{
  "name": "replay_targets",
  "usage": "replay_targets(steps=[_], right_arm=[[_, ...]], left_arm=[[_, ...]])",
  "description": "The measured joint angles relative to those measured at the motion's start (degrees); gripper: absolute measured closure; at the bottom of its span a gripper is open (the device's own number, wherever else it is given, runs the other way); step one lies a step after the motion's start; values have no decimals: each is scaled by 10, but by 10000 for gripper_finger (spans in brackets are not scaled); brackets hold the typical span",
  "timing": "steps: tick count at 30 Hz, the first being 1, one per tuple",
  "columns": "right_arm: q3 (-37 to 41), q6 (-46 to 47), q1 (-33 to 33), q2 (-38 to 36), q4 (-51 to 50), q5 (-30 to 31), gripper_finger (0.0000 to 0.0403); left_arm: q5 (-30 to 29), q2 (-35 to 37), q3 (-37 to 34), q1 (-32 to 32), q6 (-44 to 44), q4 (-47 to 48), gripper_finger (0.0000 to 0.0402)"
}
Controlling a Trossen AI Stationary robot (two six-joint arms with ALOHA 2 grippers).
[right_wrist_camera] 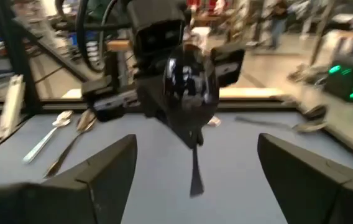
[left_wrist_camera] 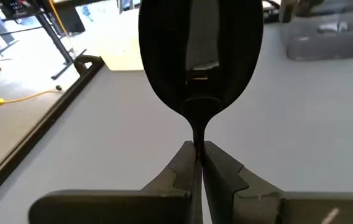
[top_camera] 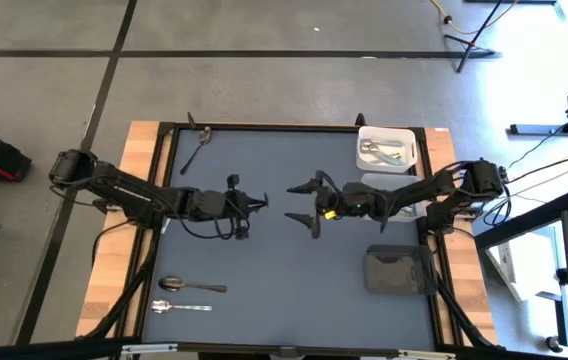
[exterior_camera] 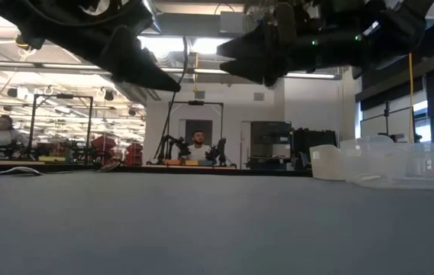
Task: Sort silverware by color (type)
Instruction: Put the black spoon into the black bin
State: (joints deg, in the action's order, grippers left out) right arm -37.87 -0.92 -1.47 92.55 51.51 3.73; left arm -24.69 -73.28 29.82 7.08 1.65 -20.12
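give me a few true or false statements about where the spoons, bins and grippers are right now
1. The left gripper is shut on a dark spoon. True.
2. The right gripper is shut on the dark spoon too. False: its fingers stand wide open, facing the left gripper over the middle of the table.
3. Two spoons lie side by side near the table's front left. True.
4. The white bin is empty. False: it holds silverware.
5. The dark bin sits on the left side. False: it sits front right, near the right arm.
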Motion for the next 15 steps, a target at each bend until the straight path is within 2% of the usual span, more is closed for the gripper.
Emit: replay_targets(steps=[3,5,12,15], right_arm=[[-8,-9,-15,0,9,49,94],[-19,-9,-21,6,10,58,100],[-102,-26,-42,96,4,63,116],[-137,-41,-47,121,1,111,122]], left_arm=[[0,0,0,-1,0,-21,388],[1,0,0,0,0,-27,388],[1,0,0,0,0,-32,388],[2,0,0,0,0,-31,388]])
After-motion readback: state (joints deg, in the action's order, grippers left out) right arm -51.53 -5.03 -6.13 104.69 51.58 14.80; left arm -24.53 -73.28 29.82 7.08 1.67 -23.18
